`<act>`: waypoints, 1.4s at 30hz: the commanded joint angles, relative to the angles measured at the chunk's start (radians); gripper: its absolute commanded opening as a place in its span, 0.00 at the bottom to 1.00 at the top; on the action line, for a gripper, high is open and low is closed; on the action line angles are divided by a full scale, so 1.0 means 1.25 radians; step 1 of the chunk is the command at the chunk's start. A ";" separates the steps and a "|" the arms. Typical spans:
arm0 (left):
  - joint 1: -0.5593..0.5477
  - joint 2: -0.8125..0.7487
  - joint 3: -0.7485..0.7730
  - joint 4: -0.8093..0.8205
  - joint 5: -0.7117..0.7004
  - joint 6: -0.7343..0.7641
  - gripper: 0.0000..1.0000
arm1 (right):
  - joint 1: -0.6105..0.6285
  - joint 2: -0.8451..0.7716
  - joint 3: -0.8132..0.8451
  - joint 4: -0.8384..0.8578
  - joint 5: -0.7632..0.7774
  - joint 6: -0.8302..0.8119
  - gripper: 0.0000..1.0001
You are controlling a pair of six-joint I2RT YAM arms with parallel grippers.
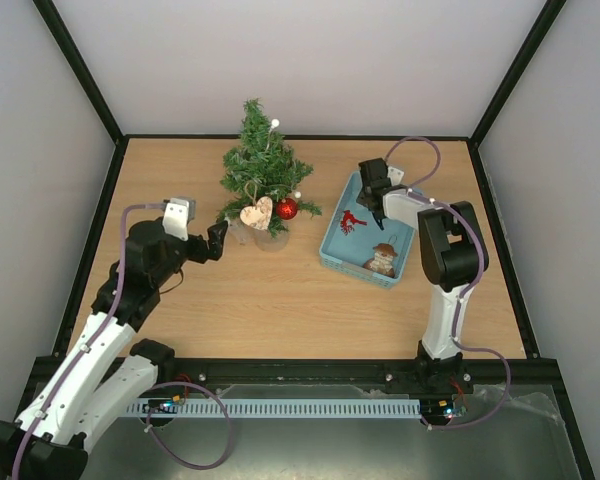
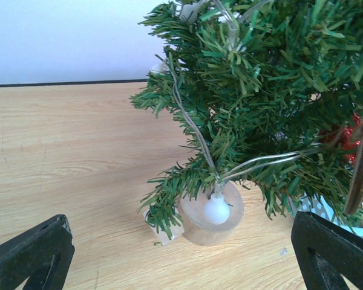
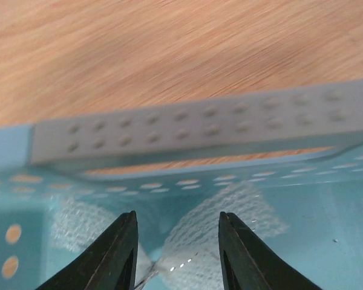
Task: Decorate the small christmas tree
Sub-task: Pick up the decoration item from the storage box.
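The left jaws stand wide apart and hold nothing. They are low over the tabletop (image 1: 280, 310), just left of the small christmas tree (image 1: 260, 170) and pointing at its lower branches. The left wrist view shows a black finger (image 2: 30, 257) at each bottom corner, with bare wood between them.

The tree stands upright at the back middle of the tabletop, left of the basket and clear of it. A thin wire with white bulbs (image 2: 216, 209) runs through its branches. A pale wooden heart (image 1: 256, 213) and a red ball (image 1: 287, 208) hang side by side low on its front.

To the right sits a light blue perforated basket (image 1: 352, 270), set at a slant. Inside it are a small red ornament (image 1: 352, 220) towards the far end and a brown-and-white figure (image 1: 382, 260) at the near end. The right jaws reach down into the far end. In the right wrist view they are partly apart, with a piece of white mesh (image 3: 224, 217) between and beneath them on the basket floor. I cannot tell whether they grip it.
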 commanded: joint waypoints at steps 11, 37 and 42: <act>-0.034 -0.002 -0.011 0.005 -0.002 0.048 0.99 | -0.028 -0.034 -0.093 0.098 0.004 0.155 0.35; -0.034 -0.002 0.018 -0.012 -0.047 0.010 0.96 | -0.025 -0.219 -0.205 0.138 -0.087 -0.064 0.02; -0.034 0.002 0.055 -0.038 -0.001 -0.001 0.97 | 0.004 -0.317 -0.211 0.099 -0.104 -0.149 0.02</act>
